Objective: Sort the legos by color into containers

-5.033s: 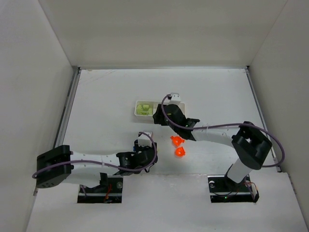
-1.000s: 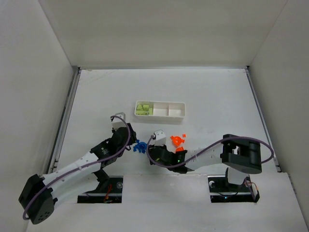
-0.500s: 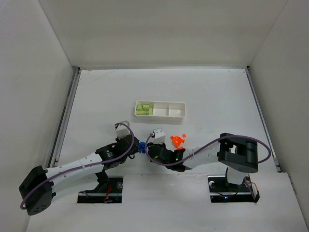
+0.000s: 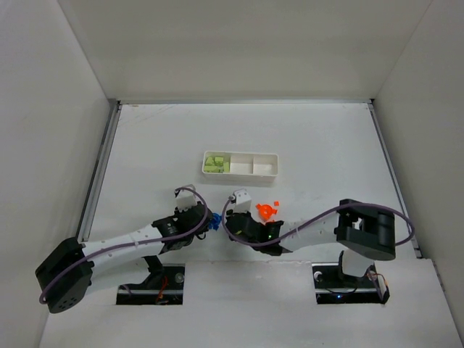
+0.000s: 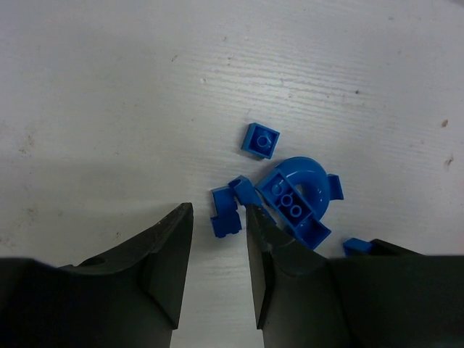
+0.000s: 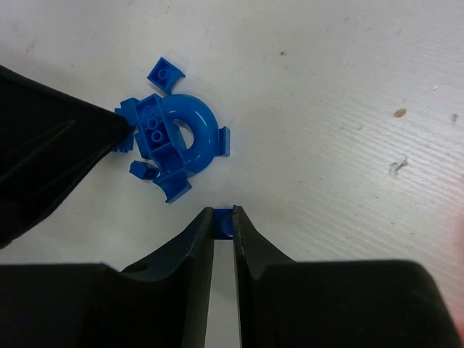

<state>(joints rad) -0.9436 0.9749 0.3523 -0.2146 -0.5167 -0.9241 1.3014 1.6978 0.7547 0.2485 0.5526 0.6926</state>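
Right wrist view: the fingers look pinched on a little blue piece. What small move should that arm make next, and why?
Probably a short straight lift. The right gripper looks closed on a small blue brick lying apart from the blue pile, and the left gripper sits close against that pile, so rising clear before heading for the tray should avoid bumping either.

The left gripper stands parted around a small blue lego.

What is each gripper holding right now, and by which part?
The right gripper pinches a tiny blue plastic lego bit by its opposite sides, between its fingertips. The left gripper holds nothing: its fingers stand apart beside loose blue legos.
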